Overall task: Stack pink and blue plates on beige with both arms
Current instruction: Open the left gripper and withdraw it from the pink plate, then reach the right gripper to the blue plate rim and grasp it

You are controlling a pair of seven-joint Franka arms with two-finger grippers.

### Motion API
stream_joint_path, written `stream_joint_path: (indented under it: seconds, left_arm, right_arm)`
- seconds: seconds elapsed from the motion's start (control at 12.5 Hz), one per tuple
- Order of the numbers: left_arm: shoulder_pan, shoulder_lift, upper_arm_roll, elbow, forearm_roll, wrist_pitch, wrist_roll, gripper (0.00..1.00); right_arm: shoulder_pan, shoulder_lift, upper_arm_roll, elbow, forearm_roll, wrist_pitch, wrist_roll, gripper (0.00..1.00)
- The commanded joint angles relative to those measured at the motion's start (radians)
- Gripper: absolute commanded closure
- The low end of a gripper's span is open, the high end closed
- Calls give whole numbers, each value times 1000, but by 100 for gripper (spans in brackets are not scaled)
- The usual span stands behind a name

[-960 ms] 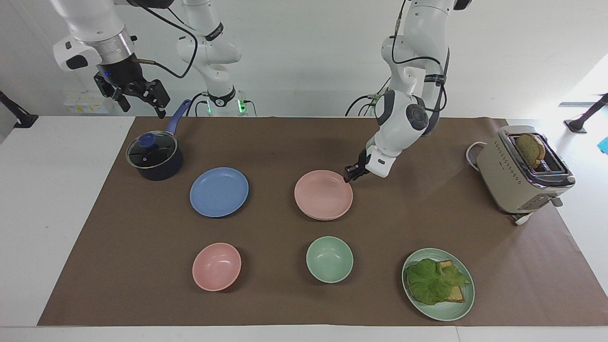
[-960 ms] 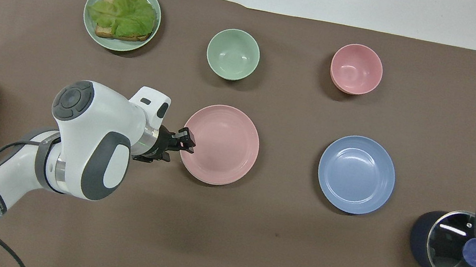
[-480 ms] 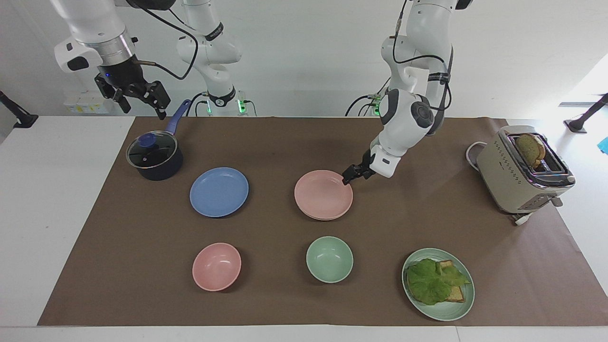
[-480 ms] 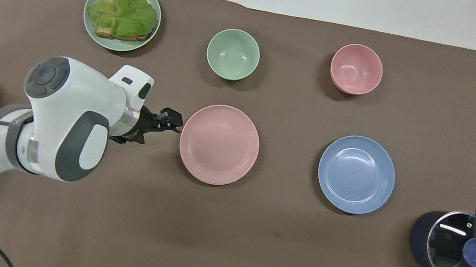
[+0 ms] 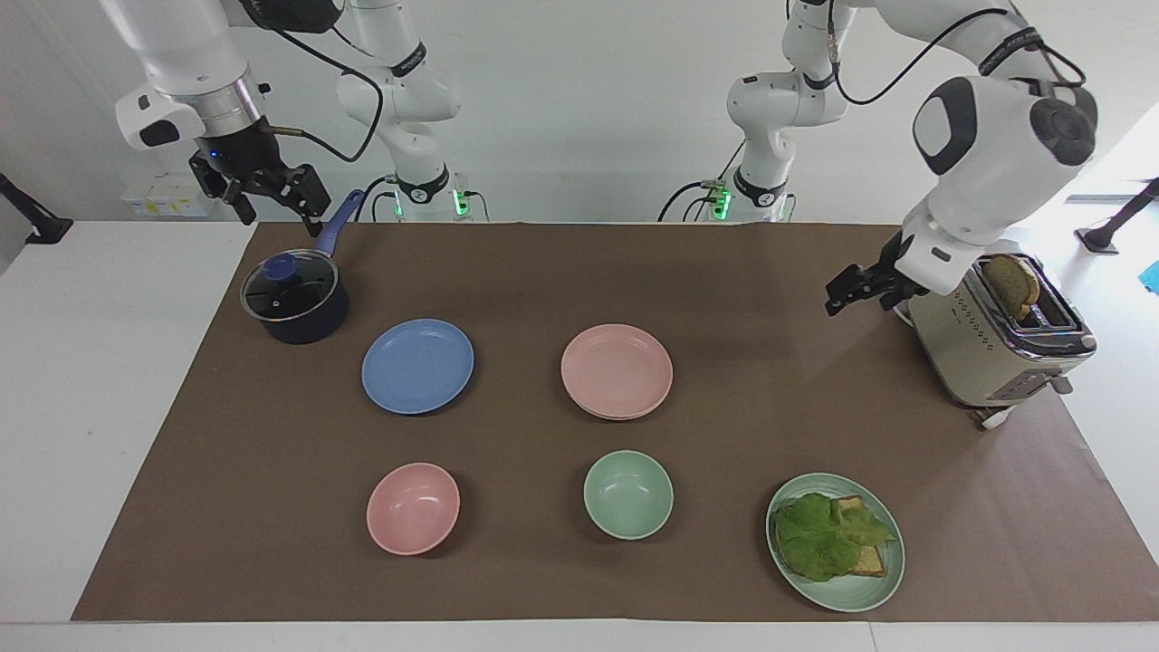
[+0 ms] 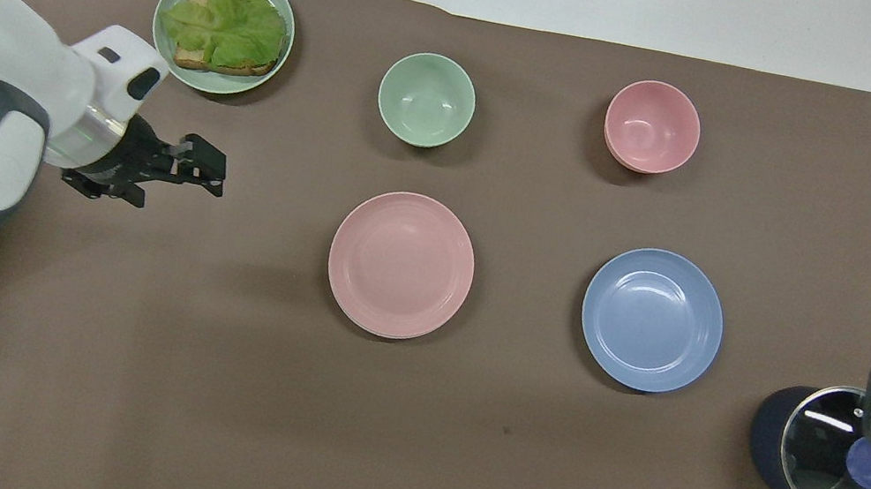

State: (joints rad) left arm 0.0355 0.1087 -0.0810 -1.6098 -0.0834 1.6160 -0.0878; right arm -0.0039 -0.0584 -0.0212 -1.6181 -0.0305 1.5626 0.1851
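The pink plate lies mid-table on top of the beige plate, of which only a thin pale rim shows beneath it. The blue plate lies flat beside this stack, toward the right arm's end. My left gripper hangs open and empty over the mat, next to the toaster and well away from the pink plate. My right gripper is open and empty, raised beyond the pot.
A dark pot with a glass lid stands nearer to the robots than the blue plate. A pink bowl, a green bowl and a green plate of lettuce and toast lie farthest from the robots. The toaster holds bread.
My left gripper opened off the pink plate's rim and swung up and away toward the toaster. The pink plate stayed in place. The right arm barely moved.
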Motion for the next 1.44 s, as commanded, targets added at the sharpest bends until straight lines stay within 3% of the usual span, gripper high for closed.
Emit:
stream_joint_path:
  seconds: [0.0,0.48,0.72,1.12,1.36]
  left_arm:
    - [26,0,-5,94,86,-103,149,0]
    - [23,-128,-17,133,79,-111,151,0]
    - [27,-138,-10,126,77,-116,152,0]
    - [24,-138,-11,123,77,-119,152,0]
    - [26,-138,-11,123,77,-119,152,0]
  right_arm:
    - [-5,-70,1,-172,18,120,-38,0]
    - [-14,-55,0,-458,17,431,-62,0]
    - [-39,0,0,-612,17,673,-124,0]
    - [-50,78,0,-660,17,752,-154,0]
    - [-48,132,1,-671,18,815,-154,11]
